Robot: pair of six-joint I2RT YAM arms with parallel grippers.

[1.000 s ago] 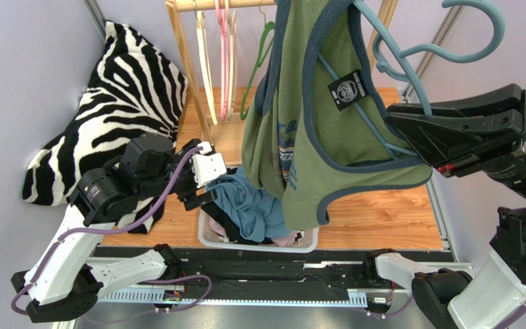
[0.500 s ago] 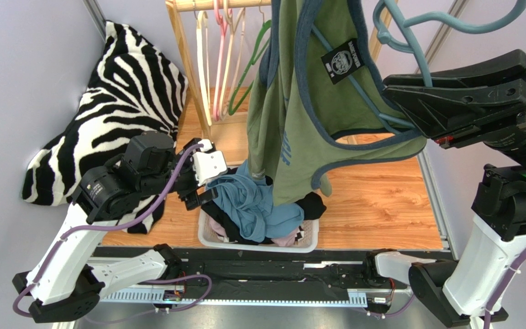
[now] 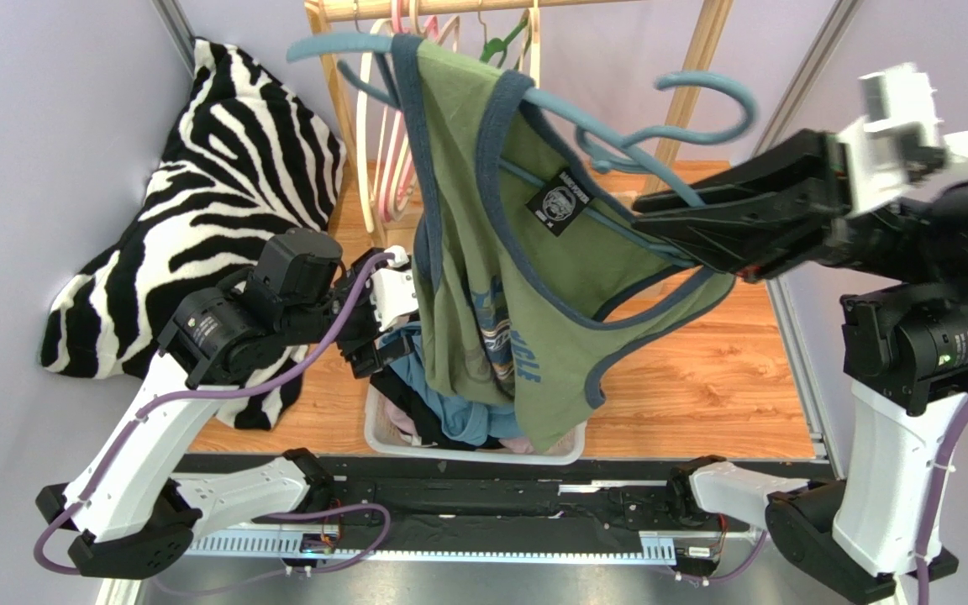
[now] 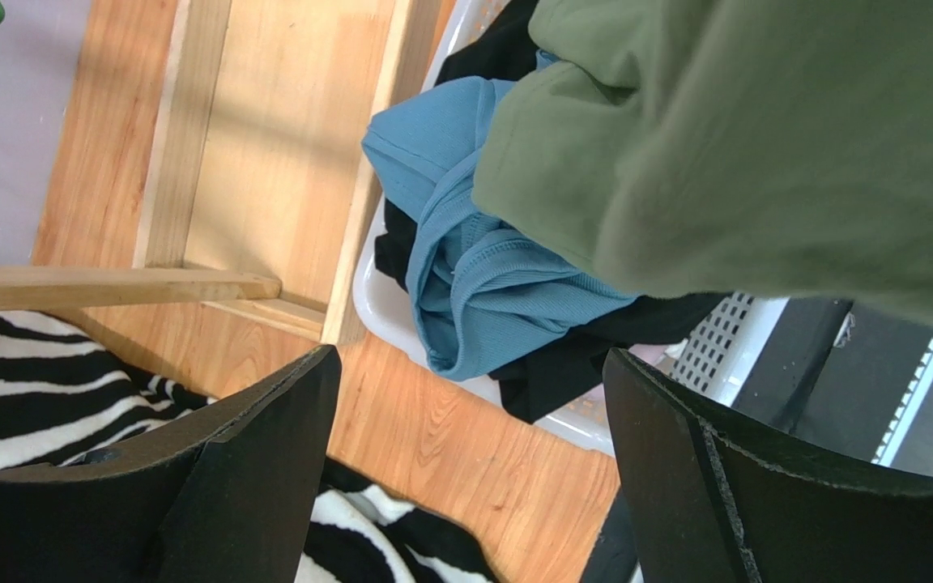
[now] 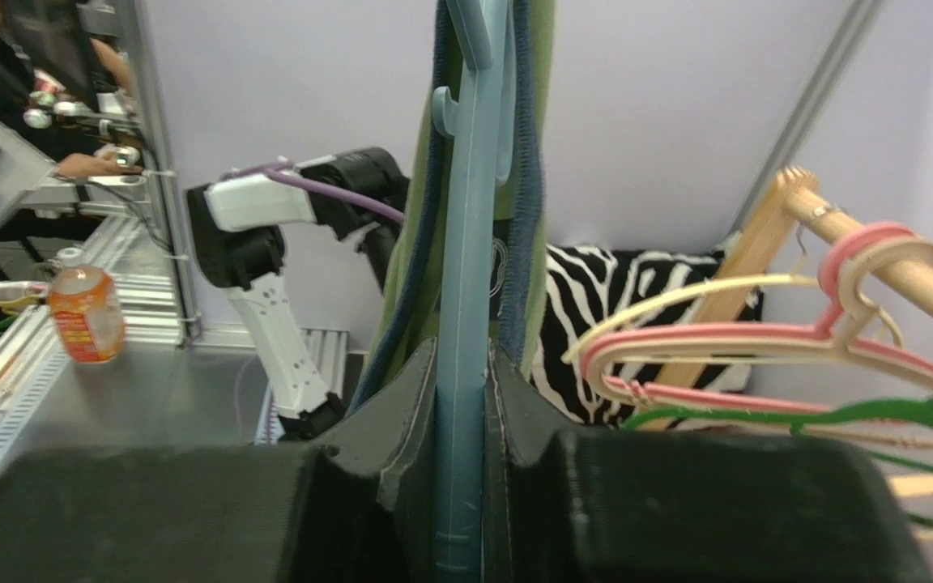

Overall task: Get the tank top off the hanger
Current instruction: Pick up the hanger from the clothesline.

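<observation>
A green tank top (image 3: 502, 265) with blue trim hangs on a teal plastic hanger (image 3: 653, 114), held up in mid-air over the basket. My right gripper (image 3: 653, 233) is shut on the hanger's bar; the right wrist view shows the teal hanger (image 5: 465, 316) clamped between the jaws with the tank top (image 5: 538, 146) draped beside it. My left gripper (image 3: 388, 330) is open and empty just left of the shirt's lower part. In the left wrist view the green tank top (image 4: 776, 146) fills the upper right, above my open left gripper (image 4: 471, 474).
A white laundry basket (image 3: 388, 435) with blue and black clothes (image 4: 496, 279) sits below the shirt. A wooden rack (image 3: 350, 114) holds pink, cream and green hangers (image 5: 800, 340). A zebra-striped pillow (image 3: 224, 177) lies at the left. Grey walls close in both sides.
My right arm has swung the hanger and tank top left and lower, tilting it so the shirt drapes toward my left gripper. My left gripper has moved slightly right, close to the shirt.
</observation>
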